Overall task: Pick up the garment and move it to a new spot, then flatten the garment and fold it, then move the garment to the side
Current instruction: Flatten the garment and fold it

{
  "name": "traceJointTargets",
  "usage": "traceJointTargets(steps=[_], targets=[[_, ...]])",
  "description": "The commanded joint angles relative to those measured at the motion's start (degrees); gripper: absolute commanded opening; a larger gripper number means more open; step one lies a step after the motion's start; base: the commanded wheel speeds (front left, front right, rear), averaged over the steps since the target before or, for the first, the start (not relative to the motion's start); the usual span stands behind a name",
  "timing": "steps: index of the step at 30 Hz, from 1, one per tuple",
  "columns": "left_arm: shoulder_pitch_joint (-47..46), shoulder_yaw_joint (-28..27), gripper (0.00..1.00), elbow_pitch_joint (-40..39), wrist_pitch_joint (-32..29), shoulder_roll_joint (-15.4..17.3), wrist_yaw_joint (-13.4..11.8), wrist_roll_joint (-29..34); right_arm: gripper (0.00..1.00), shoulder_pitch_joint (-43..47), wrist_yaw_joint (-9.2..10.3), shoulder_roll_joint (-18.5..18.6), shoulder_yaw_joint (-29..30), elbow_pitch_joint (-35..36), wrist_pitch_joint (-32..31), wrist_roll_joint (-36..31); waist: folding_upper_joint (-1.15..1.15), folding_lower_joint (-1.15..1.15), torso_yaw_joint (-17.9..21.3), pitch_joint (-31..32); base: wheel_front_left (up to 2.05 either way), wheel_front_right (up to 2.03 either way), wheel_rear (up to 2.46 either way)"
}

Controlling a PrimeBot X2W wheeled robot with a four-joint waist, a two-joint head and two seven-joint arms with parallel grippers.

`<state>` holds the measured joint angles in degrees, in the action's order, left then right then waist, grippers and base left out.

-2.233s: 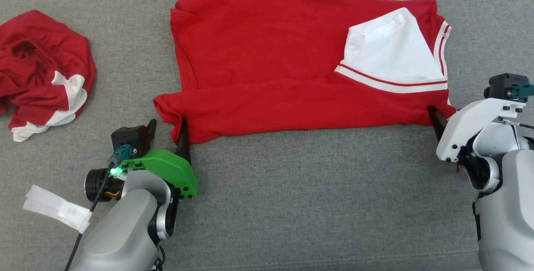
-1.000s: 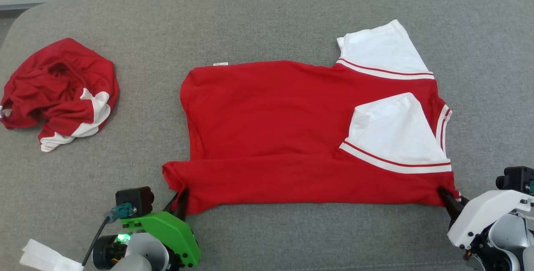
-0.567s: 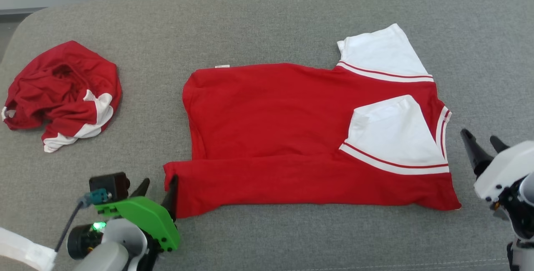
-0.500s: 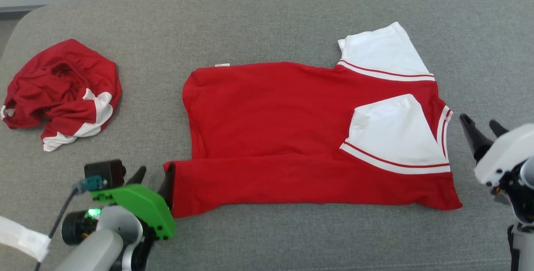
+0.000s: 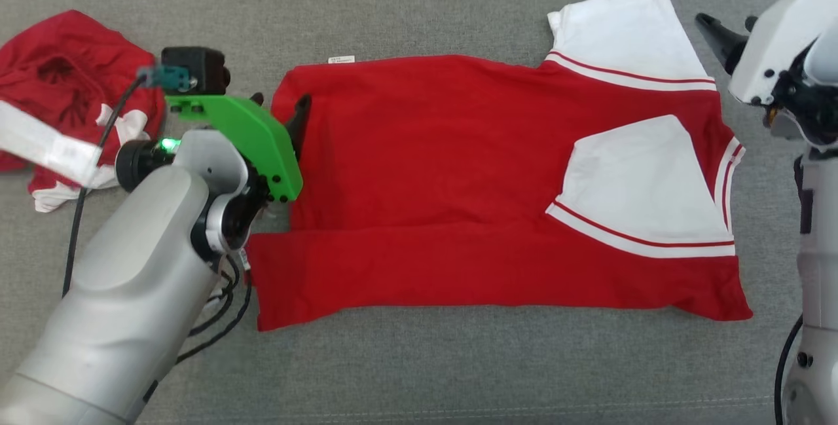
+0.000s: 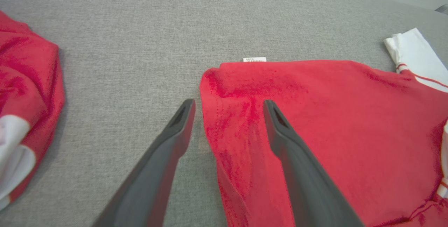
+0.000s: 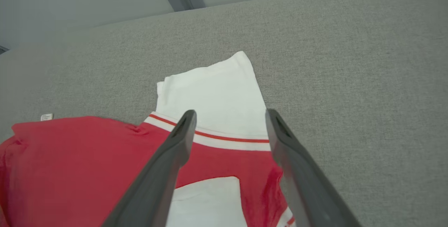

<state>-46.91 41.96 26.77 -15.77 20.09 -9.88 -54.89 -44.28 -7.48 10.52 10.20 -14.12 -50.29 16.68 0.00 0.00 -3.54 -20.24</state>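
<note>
My left gripper [image 5: 278, 107] stands spread and empty at the far left corner of the garment [image 5: 458, 169]. In its wrist view [image 6: 228, 104] one finger is over bare grey cushion [image 5: 425, 359] and the other over the red cloth, so the pair straddles the shirt's left edge; I cannot tell whether either tip touches. Off to its left sits a second, crumpled red-and-white garment [image 5: 59, 71], well apart from the shirt. The shirt lies flat in the middle of the cushion, with a small white label [image 5: 341, 59] poking out at its far edge. Its near side is turned over as a long red band, one white sleeve [image 5: 641, 176] lies folded onto the body, and the other white sleeve [image 5: 622, 25] juts out at the far right corner. My right gripper [image 5: 725, 22] hangs just beside that sleeve, fingers apart and holding nothing; from its wrist camera [image 7: 230, 113] they frame the sleeve's red-striped seam.
</note>
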Motion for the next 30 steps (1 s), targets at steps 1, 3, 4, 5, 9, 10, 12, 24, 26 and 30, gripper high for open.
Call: traceJointTargets(steps=[1,3,4,5,9,10,12,24,26,30], targets=[[-2.1,0.35,1.0,1.47,-0.51,-0.54,0.68,0.68,1.0,-1.84,-0.03,0.74,-0.84,-1.84,0.66,-0.59,0.0,0.0,0.26,-3.3,0.0,0.0,0.0],[-4.8,1.14,1.0,4.01,-2.05,-1.46,1.49,0.87,1.0,-4.87,-0.03,1.26,-2.6,-4.69,1.55,-0.89,0.0,0.0,0.53,-4.55,0.0,0.0,0.0],[-6.36,1.54,1.0,5.21,-2.4,-1.67,1.79,1.47,1.0,-6.28,-0.03,1.66,-3.35,-6.14,2.15,-0.88,0.0,0.0,0.67,-5.24,0.0,0.0,0.0],[-7.42,1.94,1.0,6.22,-2.89,-1.83,1.92,1.93,1.0,-7.21,-0.03,1.86,-3.82,-7.23,2.77,-0.74,0.0,0.0,0.75,-5.68,0.0,0.0,0.0],[-11.22,3.89,1.0,10.3,-3.81,-1.9,1.22,4.72,1.0,-10.12,-0.03,2.83,-5.73,-10.72,5.44,-0.09,0.0,0.0,0.87,-7.48,0.0,0.0,0.0],[-11.82,3.96,1.0,10.98,-3.64,-2.15,1.37,5.08,1.0,-10.53,-0.03,3.09,-6.27,-11.41,5.94,0.19,0.0,0.0,0.9,-7.84,0.0,0.0,0.0],[-12.81,3.7,1.0,12.05,-2.98,-2.61,1.99,4.91,1.0,-11.27,-0.03,3.4,-6.95,-12.63,6.79,0.95,0.0,0.0,0.99,-8.44,0.0,0.0,0.0],[-14.33,7.18,0.0,18.34,-5.15,-5.09,2.04,7.09,1.0,-13.56,-0.03,6.64,-8.36,-16.02,7.17,2.19,0.0,0.0,0.65,-10.82,0.0,0.0,0.0],[-13.95,7.43,0.0,18.28,-4.3,-4.76,1.23,7.76,1.0,-14.03,-0.03,7.3,-8.54,-15.55,6.88,1.64,0.0,0.0,0.31,-10.99,0.0,0.0,0.0],[-12.69,7.42,0.0,16.54,-1.29,-5.0,-0.05,8.34,1.0,-15.0,-0.03,8.45,-8.6,-14.1,6.12,0.6,0.0,0.0,-0.54,-11.71,0.0,0.0,0.0]])
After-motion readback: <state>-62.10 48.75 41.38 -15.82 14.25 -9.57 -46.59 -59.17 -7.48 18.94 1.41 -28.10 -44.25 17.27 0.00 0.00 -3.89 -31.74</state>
